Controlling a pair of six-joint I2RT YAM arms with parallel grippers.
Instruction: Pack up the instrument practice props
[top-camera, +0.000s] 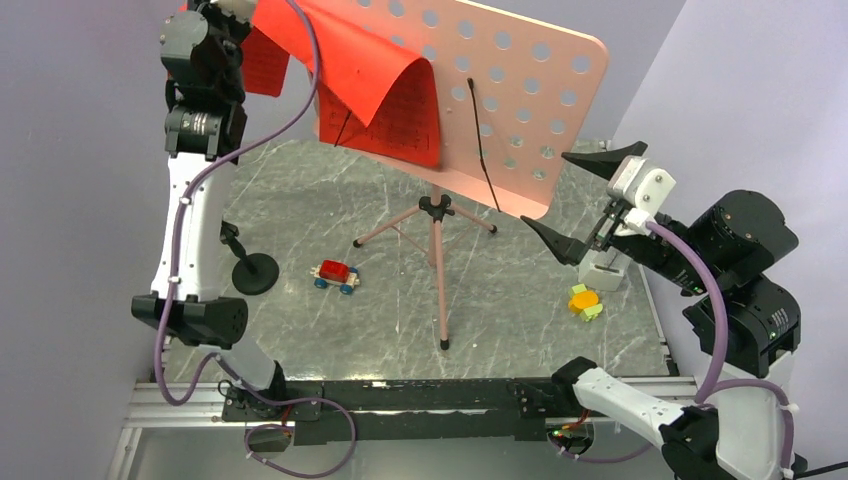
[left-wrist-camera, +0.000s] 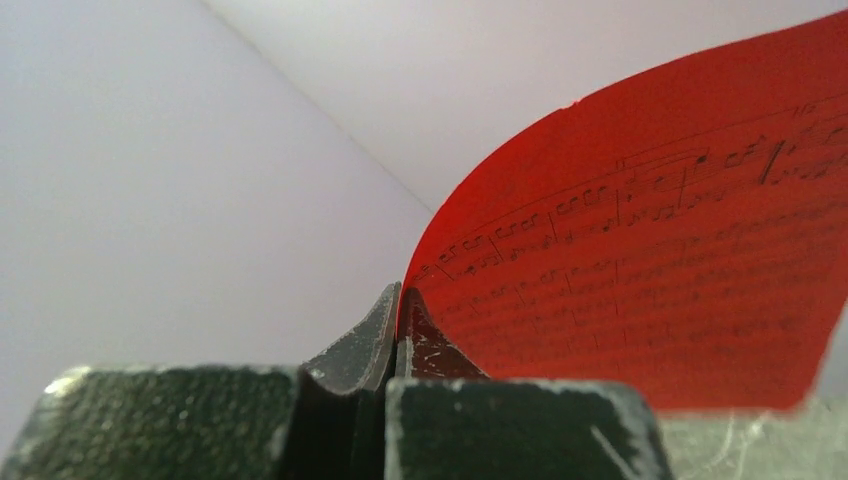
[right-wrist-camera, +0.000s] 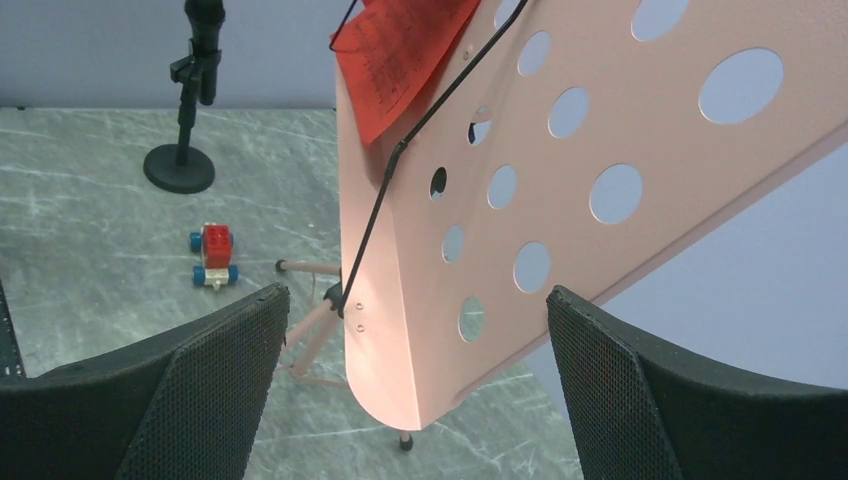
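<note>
As the left gripper (left-wrist-camera: 398, 300) pinches the red printed paper sheet (left-wrist-camera: 640, 270), the sheet trails rightward onto the salmon-pink holed music stand (right-wrist-camera: 560, 120). Right gripper (right-wrist-camera: 415, 292) gapes wide near the stand's lower corner.

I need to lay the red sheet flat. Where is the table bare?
Bare: the strip between the toy car and the front rail, and the patch between the music stand's front leg and the yellow block. Crowded: the right edge, around the right gripper.

Two white-and-black arms
Left arm (top-camera: 190, 230) and right arm (top-camera: 740, 260): white links, black joints, purple cables (top-camera: 718, 335), black textured tool fingers (right-wrist-camera: 210, 390).
</note>
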